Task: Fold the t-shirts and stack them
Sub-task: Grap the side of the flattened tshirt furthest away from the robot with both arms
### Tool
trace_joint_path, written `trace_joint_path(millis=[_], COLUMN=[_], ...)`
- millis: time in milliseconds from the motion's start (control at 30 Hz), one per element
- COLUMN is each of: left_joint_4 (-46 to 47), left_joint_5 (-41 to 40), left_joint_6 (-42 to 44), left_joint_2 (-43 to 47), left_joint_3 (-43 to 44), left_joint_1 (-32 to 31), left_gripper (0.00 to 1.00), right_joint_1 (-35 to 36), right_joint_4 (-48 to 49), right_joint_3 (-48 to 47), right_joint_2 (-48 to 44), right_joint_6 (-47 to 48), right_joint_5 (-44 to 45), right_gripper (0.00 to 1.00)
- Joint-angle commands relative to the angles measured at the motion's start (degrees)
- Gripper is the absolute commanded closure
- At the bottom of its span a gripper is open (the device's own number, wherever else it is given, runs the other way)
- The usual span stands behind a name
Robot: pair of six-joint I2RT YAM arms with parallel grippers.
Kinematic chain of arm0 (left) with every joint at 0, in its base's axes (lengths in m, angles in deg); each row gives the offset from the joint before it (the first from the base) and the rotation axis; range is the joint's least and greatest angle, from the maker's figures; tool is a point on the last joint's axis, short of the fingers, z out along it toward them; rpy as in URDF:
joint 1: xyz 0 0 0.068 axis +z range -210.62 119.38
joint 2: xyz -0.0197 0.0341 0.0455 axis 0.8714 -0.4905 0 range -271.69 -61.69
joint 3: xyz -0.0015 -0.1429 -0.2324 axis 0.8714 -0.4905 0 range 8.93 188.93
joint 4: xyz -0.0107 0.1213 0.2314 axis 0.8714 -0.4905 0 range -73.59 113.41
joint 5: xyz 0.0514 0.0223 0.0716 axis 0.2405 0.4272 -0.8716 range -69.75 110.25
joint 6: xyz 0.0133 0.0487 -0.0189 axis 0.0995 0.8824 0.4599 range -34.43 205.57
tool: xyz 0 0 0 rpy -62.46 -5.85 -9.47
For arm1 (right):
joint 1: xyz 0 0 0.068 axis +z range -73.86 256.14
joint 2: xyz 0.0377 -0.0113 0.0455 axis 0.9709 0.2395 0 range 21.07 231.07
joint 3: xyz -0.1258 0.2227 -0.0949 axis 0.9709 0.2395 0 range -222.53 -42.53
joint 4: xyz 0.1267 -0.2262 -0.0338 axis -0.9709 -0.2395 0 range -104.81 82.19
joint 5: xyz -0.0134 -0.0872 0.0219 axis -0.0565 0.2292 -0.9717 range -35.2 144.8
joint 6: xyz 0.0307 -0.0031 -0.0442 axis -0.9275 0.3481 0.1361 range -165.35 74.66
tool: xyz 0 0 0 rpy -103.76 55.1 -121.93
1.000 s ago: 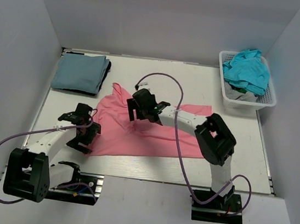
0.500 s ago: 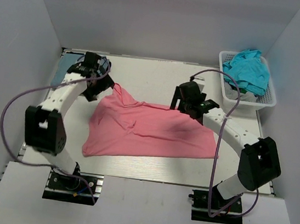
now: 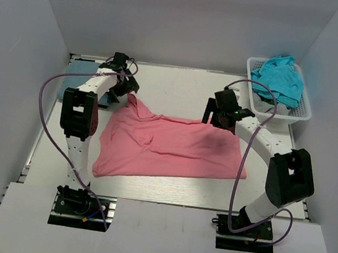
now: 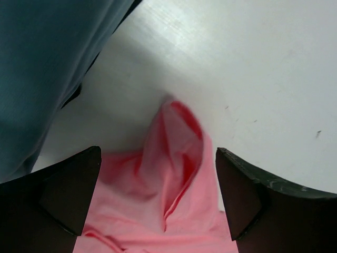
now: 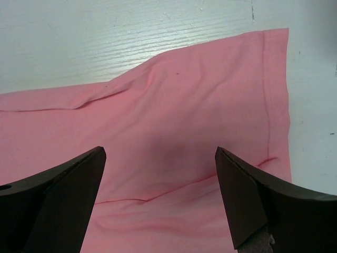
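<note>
The salmon-pink t-shirt (image 3: 166, 148) lies spread in the middle of the table, with one corner peaking up at the far left. My left gripper (image 3: 124, 87) hovers open over that bunched corner (image 4: 176, 153), its fingers (image 4: 73, 195) on either side and not touching it. My right gripper (image 3: 220, 116) hangs open above the shirt's far right edge (image 5: 174, 105), holding nothing. A folded grey-blue t-shirt (image 3: 76, 74) sits at the far left on a dark one (image 4: 77, 95). Teal (image 3: 279, 78) and grey (image 3: 271, 107) t-shirts lie in the basket.
The white lattice basket (image 3: 277, 119) stands at the far right corner. Grey walls close in the table at left, back and right. Purple cables loop off both arms above the table.
Both arms have swung away from the near and middle part of the shirt to its far corners. The pink shirt now lies flatter and more spread out.
</note>
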Motion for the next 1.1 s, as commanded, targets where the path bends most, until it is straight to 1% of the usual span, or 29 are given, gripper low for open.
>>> trace_joint_path(millis=[0, 133, 167, 300, 367, 433, 467, 500, 567, 600, 700, 733, 767, 833, 867, 933, 967, 1033, 1067], left_joint_4=[5.07, 6.56, 6.57, 6.57, 4.91, 3.59, 3.58, 2.88, 2.88, 2.27, 1.73, 1.21, 1.21, -0.02, -0.02, -1.16, -1.17, -1.17, -1.17], left_joint_5=[-0.11, 0.5, -0.37, -6.08, -9.5, -11.44, -12.32, -13.02, -14.34, -14.87, -16.2, -16.89, -16.9, -17.51, -17.51, -17.51, -17.51, -16.82, -16.81], left_joint_6=[0.64, 1.26, 1.26, 2.66, 3.45, 3.46, 3.46, 3.46, 2.14, 2.14, 1.61, 1.61, 1.61, 1.09, 1.08, 0.39, 0.38, 0.38, 0.38], left_joint_2=[0.35, -2.29, -2.9, -5.36, -7.21, -8.87, -8.88, -9.49, -9.5, -10.02, -10.03, -10.55, -10.55, -10.55, -10.55, -10.55, -10.55, -10.55, -10.55], left_joint_3=[3.82, 4.35, 4.87, 6.19, 6.98, 8.3, 8.3, 8.31, 8.31, 8.31, 8.31, 8.83, 8.83, 8.83, 8.83, 8.83, 8.83, 8.83, 8.83], left_joint_1=[-0.47, -1.0, -1.61, -3.63, -5.12, -5.92, -6.44, -6.45, -6.45, -6.45, -6.45, -6.45, -6.45, -6.45, -6.45, -6.45, -6.45, -6.45, -6.45], left_gripper=[0.0, 0.0, 0.0, 0.0, 0.0, 0.03, 0.06, 0.14, 0.24, 0.37, 0.52, 0.6, 0.64, 0.7, 0.82, 0.96, 1.0, 1.0, 1.0], right_joint_1=[-0.55, -0.9, -1.08, -1.43, -1.78, -1.87, -1.96, -2.22, -2.48, -2.57, -2.92, -3.1, -3.36, -3.54, -3.71, -4.24, -4.5, -5.2, -5.56], right_joint_4=[1.07, 1.08, 0.82, 0.81, 1.25, 1.52, 1.52, 1.69, 1.96, 1.61, 1.43, 1.17, 1.17, 0.64, 0.38, -0.24, -0.68, -1.73, -3.91], right_joint_3=[-1.8, -1.79, -2.05, -2.14, -1.97, -1.79, -1.88, -1.97, -2.05, -2.14, -2.23, -2.23, -2.14, -2.23, -2.32, -2.67, -3.45, -5.64, -7.75], right_joint_2=[0.49, 2.25, 2.6, 4.1, 4.36, 4.71, 4.89, 5.06, 5.15, 5.33, 5.33, 5.24, 5.15, 5.24, 5.15, 5.42, 5.94, 6.91, 9.09], right_joint_6=[1.32, 1.32, 0.88, 0.44, 0.18, -0.34, -0.44, -0.44, -1.23, -1.49, -1.75, -1.76, -1.84, -2.19, -2.54, -4.12, -4.56, -7.19, -8.51], right_joint_5=[-0.13, -0.57, -0.74, -1.53, -1.45, -0.66, -0.39, -0.13, 0.13, 0.48, 1.36, 1.97, 2.15, 2.68, 3.99, 5.4, 6.45, 8.74, 11.45], right_gripper=[0.1, 0.1, 0.1, 0.1, 0.1, 0.1, 0.1, 0.1, 0.1, 0.1, 0.1, 0.1, 0.1, 0.1, 0.1, 0.1, 0.1, 0.1, 0.1])
